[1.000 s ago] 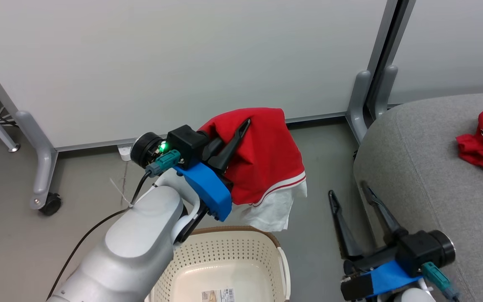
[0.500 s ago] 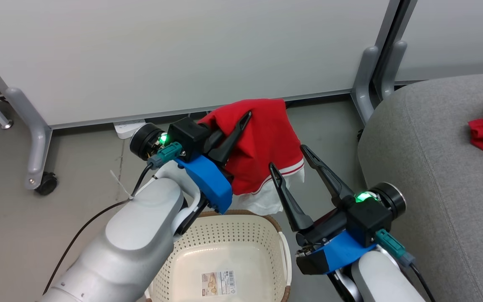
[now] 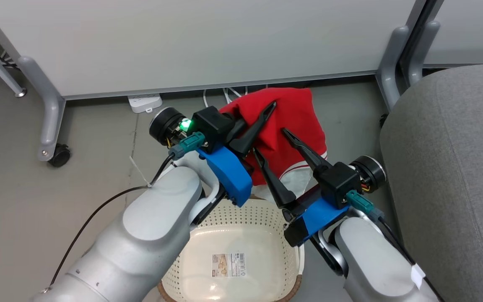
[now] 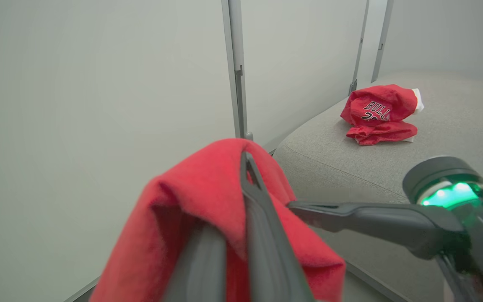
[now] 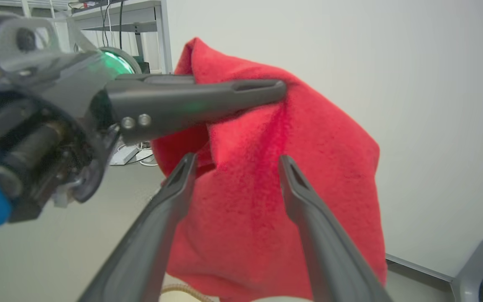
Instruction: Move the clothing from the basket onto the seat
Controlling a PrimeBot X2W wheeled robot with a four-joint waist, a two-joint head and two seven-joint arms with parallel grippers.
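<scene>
- The red garment (image 3: 294, 121) hangs in the air above the far edge of the basket (image 3: 220, 220), its white hem lowest. It has hung there, draped over the same fingers, for the last second.
- The left gripper (image 3: 271, 108) has stayed pinched together on the top fold of that garment. The left wrist view shows the cloth (image 4: 191, 197) bunched over its 2 fingers.
- The main change is on the right. The right gripper (image 3: 269, 140) was near, beside the seat (image 3: 447, 167), 1 second ago. It has since swung out and to the left, and now points at the hanging cloth.
- Its jaws stand wide apart. In the right wrist view the 2 fingers frame the garment (image 5: 308, 167) just below the left gripper's grip. We cannot tell whether they touch the cloth yet.
- The basket is bare inside, with only the paper label (image 3: 229, 265) on its bottom.
- The other garment, the jersey (image 4: 377, 113), already lies crumpled on the seat, far to the right.
- The seat and jersey have slid toward the right edge of the head view. We read that as the camera turning, not as anything moving.
- We judge that the last piece is out of the basket and the right gripper is lining up a 2nd hold. That would suit a handover, since the seat lies on the right.
</scene>
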